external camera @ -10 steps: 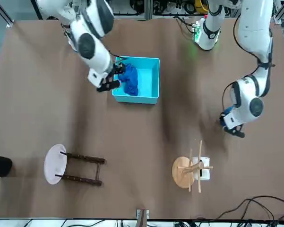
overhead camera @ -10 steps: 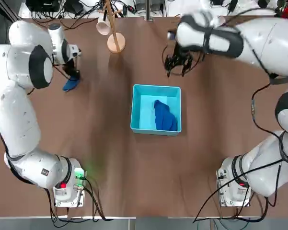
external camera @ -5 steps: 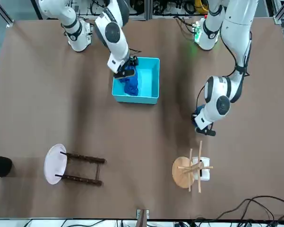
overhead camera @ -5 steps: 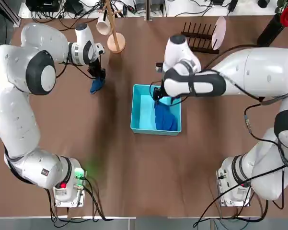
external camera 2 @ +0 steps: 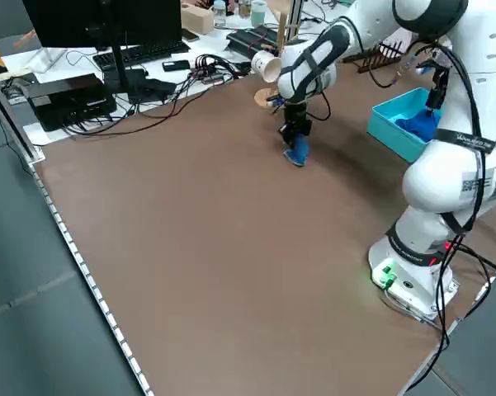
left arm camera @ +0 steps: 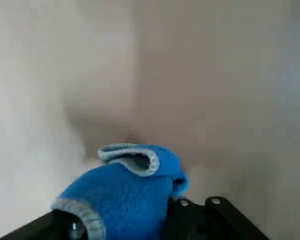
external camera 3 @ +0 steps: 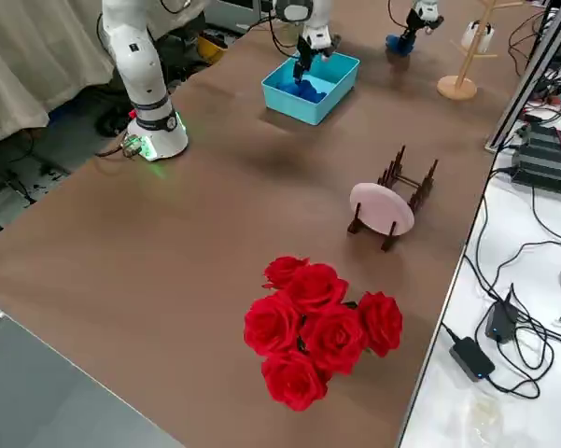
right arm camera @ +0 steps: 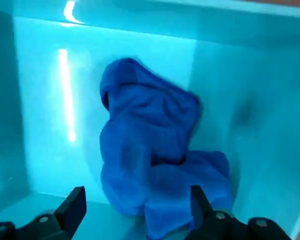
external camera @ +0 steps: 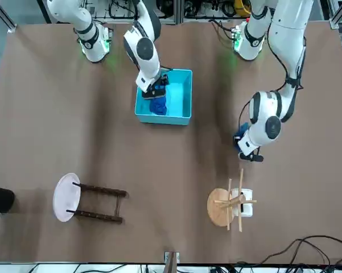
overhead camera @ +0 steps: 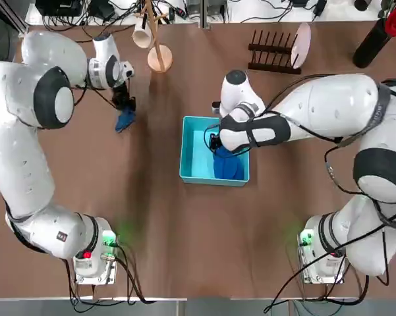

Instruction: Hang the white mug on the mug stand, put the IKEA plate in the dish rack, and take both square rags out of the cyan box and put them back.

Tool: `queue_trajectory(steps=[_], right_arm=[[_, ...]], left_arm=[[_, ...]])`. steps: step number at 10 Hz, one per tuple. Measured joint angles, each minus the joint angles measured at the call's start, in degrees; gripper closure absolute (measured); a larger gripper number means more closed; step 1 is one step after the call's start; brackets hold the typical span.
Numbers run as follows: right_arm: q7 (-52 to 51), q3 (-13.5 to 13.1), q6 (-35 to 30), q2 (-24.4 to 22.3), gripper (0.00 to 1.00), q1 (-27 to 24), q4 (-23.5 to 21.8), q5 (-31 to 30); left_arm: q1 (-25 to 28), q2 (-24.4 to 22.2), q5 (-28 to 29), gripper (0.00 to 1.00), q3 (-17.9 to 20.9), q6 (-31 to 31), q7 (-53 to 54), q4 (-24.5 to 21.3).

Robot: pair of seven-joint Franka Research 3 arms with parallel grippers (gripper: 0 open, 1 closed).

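Observation:
The cyan box (overhead camera: 192,155) sits mid-table with one blue rag (overhead camera: 228,164) crumpled against its right wall. My right gripper (right arm camera: 137,210) is open and at about the height of the box's rim, its fingers (right arm camera: 72,207) still above that rag (right arm camera: 150,155). My left gripper (overhead camera: 122,100) is shut on the second blue rag (overhead camera: 125,120), which hangs just over the table left of the box and fills the lower part of the left wrist view (left arm camera: 122,197). The white mug (overhead camera: 141,36) hangs on the mug stand (overhead camera: 160,60). The IKEA plate (overhead camera: 302,41) stands in the dish rack (overhead camera: 271,56).
A bunch of red roses (external camera 3: 322,327) in a dark vase (overhead camera: 369,41) stands at the far right corner. Cables and electronics (external camera 2: 115,74) lie beyond the far edge. Both arm bases (overhead camera: 95,253) stand on the near edge.
My right gripper moved from just beside the box to over it and dropped to about the height of its rim. My left gripper carried its rag rightward, then eased back a little.

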Motion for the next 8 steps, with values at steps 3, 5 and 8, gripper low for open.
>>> queue_trajectory(steps=[3,5,8], right_arm=[[0.0,-0.2,1.5,2.0,0.37,0.0,0.0,0.0],[0.0,-0.9,1.5,1.9,0.70,-0.3,0.4,0.0],[-1.5,-2.9,-11.9,-1.4,0.96,-7.3,6.6,-0.2]], left_arm=[[1.1,0.1,0.8,0.83,13.9,-2.0,19.7,-2.4],[1.7,0.2,0.9,0.83,22.3,-2.0,33.9,-2.6],[2.3,0.0,0.9,0.83,25.7,-2.0,40.7,-1.5]])
